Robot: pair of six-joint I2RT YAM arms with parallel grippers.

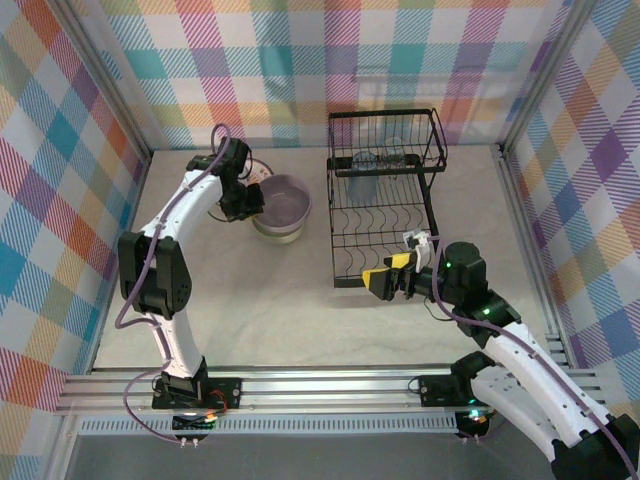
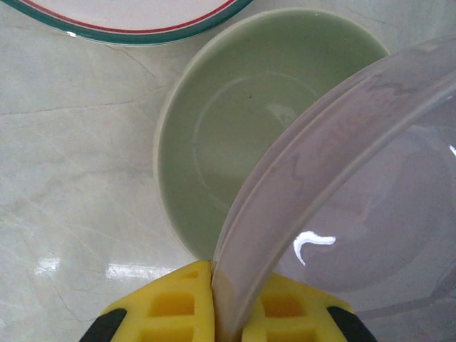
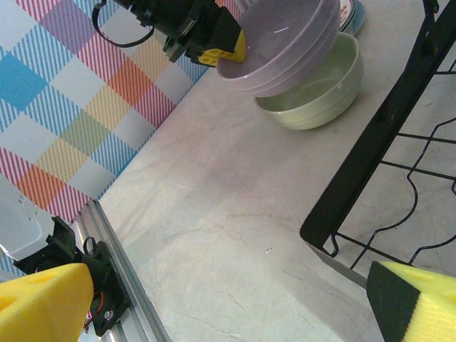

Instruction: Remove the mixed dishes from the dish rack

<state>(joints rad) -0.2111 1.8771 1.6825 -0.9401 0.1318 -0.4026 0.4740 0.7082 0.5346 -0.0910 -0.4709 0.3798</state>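
The lavender bowl (image 2: 356,214) hides part of the pale green bowl (image 2: 228,121).

Top external: high above the near edge, looking down over the whole table (image 1: 260,300).
Left wrist: very close above the lavender bowl (image 2: 356,214), facing down.
Right wrist: low, facing leftward across the table.
Shared: lavender bowl, all views.

No text, label, brand, number or sign can be read anywhere.
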